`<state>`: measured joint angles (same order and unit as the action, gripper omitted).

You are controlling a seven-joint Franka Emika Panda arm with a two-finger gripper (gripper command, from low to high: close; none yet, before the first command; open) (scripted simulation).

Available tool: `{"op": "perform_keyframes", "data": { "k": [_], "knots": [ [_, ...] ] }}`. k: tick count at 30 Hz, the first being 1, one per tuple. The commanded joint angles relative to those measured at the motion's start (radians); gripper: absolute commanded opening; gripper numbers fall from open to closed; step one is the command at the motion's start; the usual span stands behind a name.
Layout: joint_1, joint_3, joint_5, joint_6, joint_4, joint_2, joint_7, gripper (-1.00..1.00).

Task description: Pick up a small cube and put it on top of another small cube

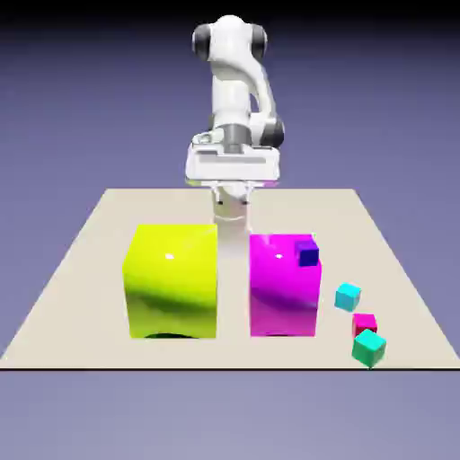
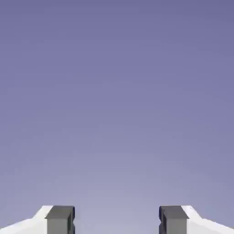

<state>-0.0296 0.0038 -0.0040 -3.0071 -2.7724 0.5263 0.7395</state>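
The gripper (image 1: pixel 233 199) is held open (nothing between its fingertips). The blue cube (image 1: pixel 307 253) is borne by the magenta block (image 1: pixel 282 292).

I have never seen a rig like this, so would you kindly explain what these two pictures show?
This is a simulated white robot arm ending in a two-finger gripper. The exterior view faces it across the pale tabletop; the hand view looks out along the open fingers, seeing only plain backdrop, nothing held. On the table are a big yellow block, a big magenta block and small cyan, crimson and green cubes. A small dark-blue cube appears at the magenta block.
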Motion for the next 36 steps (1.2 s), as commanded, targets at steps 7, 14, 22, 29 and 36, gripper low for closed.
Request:
{"op": "perform_keyframes", "data": {
  "k": [7, 14, 22, 29, 36],
  "knots": [
    [-0.102, 0.022, -0.023, 0.174, 0.218, -0.254, -0.009, 0.00],
    [-0.205, 0.044, -0.047, 0.347, 0.437, -0.507, -0.018, 0.00],
    [-0.321, 0.069, -0.073, 0.545, 0.686, -0.797, -0.028, 0.00],
    [-0.424, 0.092, -0.097, 0.719, 0.904, -1.051, -0.037, 0.00],
    [-0.463, 0.086, -0.119, 0.659, 0.967, -1.243, -0.030, 0.00]
  ]
}}
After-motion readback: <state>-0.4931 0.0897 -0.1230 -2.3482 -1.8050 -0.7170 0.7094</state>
